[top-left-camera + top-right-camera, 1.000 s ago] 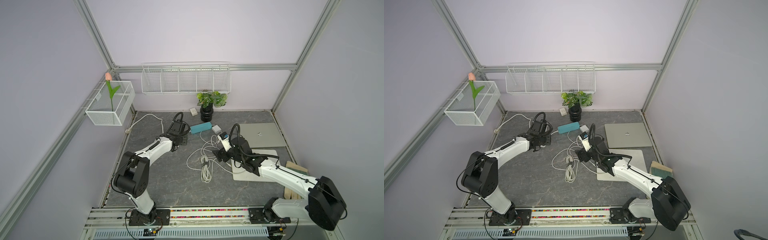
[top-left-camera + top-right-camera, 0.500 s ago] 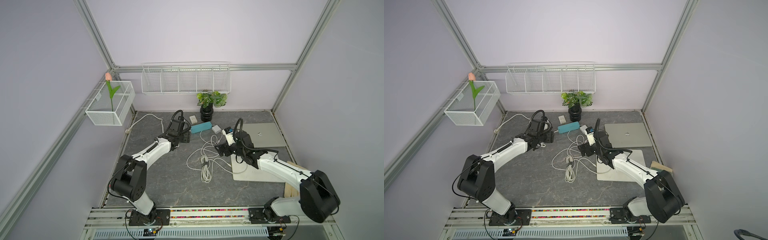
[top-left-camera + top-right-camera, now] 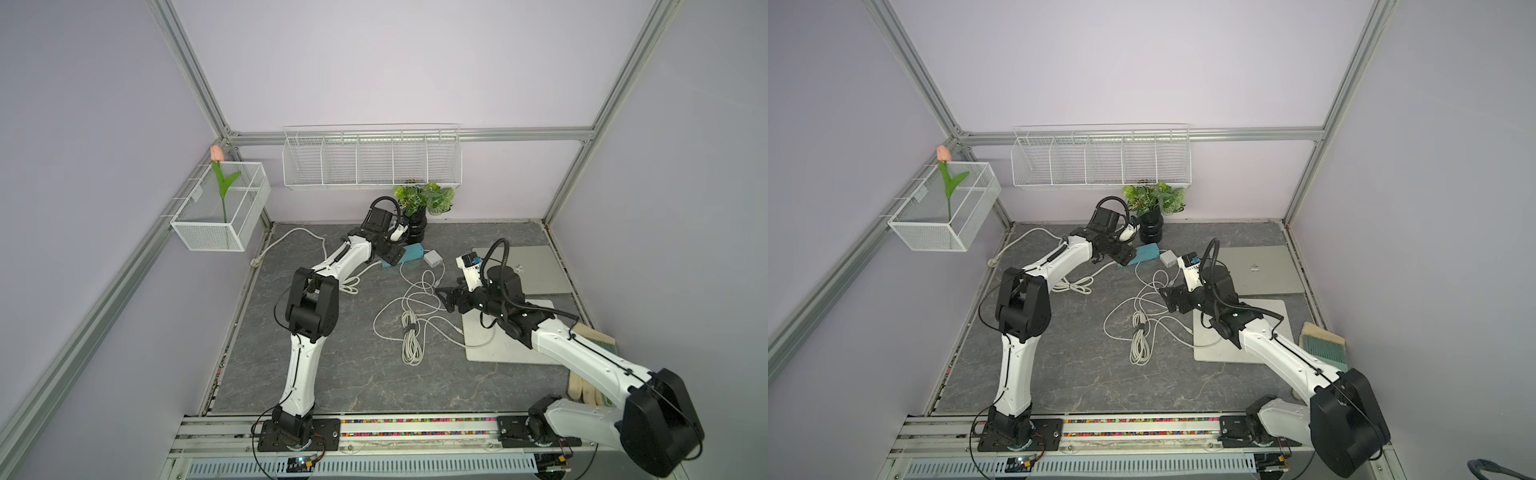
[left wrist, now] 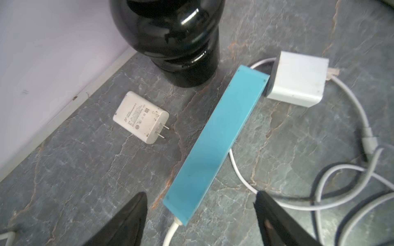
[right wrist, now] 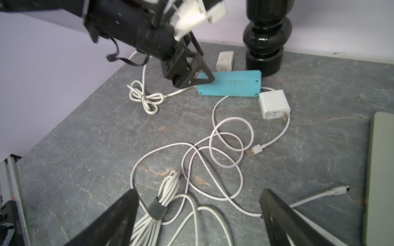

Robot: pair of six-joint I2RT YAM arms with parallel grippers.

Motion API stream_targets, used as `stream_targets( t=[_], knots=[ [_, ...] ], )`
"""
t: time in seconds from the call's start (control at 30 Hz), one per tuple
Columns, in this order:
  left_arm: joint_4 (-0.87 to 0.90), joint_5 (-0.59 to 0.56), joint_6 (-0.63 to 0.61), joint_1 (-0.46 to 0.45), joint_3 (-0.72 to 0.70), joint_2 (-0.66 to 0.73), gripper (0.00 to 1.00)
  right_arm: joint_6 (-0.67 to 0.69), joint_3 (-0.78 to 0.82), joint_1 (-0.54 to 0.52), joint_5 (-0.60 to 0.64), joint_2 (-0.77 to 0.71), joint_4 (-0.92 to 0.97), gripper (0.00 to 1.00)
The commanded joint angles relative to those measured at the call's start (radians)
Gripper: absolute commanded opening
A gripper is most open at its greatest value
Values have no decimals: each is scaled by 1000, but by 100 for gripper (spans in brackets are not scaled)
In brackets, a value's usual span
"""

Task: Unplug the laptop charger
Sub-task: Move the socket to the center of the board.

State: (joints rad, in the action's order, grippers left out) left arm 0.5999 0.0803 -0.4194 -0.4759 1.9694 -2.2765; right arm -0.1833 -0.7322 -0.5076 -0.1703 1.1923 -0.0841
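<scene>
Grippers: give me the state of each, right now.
Left gripper: open, holding nothing, over the strip.
Right gripper: open, holding nothing, above the cables.

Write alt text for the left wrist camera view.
A flat teal plastic power strip lies diagonally on the grey marbled tabletop, its near end under the open left gripper. A white cube charger sits at its far end; a small white two-prong adapter lies apart, near a glossy black vase.
</scene>
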Motion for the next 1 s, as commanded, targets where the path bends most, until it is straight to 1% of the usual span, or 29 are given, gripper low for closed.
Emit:
stream_targets(
  t=[0.0,0.07,0.17,0.2,0.27,0.33,0.37,0.4,0.43,0.47,0.5,0.63,0.73,0.8,0.87,0.93,0.97],
  knots=[
    [116,11,-124,4,106,-69,83,2,44,11,-23,-51,-32,92],
    [131,0,-144,8,145,-103,83,7,62,12,-25,-87,-33,92],
    [126,18,-177,15,164,-133,81,10,84,16,-26,-132,-39,92],
    [121,13,-186,16,171,-145,80,14,90,16,-28,-141,-41,92],
    [144,17,-204,23,206,-177,73,17,93,16,-28,-153,-39,92],
    [162,25,-219,25,236,-203,59,18,91,17,-25,-155,-37,92],
    [163,29,-228,26,237,-206,49,19,91,17,-22,-155,-35,92],
    [164,29,-239,26,234,-204,37,17,90,17,-16,-156,-33,92],
    [165,26,-242,25,231,-199,28,17,90,18,-10,-156,-33,92],
    [161,26,-247,26,222,-187,23,15,89,18,-5,-158,-33,91],
    [151,29,-257,26,200,-168,23,14,90,18,3,-160,-34,91],
    [56,34,-304,26,25,-30,23,10,102,18,35,-174,-46,91],
    [-35,42,-321,26,-154,112,23,5,106,20,50,-172,-57,90],
    [-107,26,-331,26,-283,214,23,1,108,20,45,-165,-65,90],
    [-184,-15,-340,26,-423,311,24,-8,112,20,40,-160,-75,90],
    [-302,-126,-364,26,-581,400,23,-13,120,20,37,-158,-90,90],
    [-344,-193,-373,26,-634,429,23,-12,123,21,35,-156,-93,90]
  ],
)
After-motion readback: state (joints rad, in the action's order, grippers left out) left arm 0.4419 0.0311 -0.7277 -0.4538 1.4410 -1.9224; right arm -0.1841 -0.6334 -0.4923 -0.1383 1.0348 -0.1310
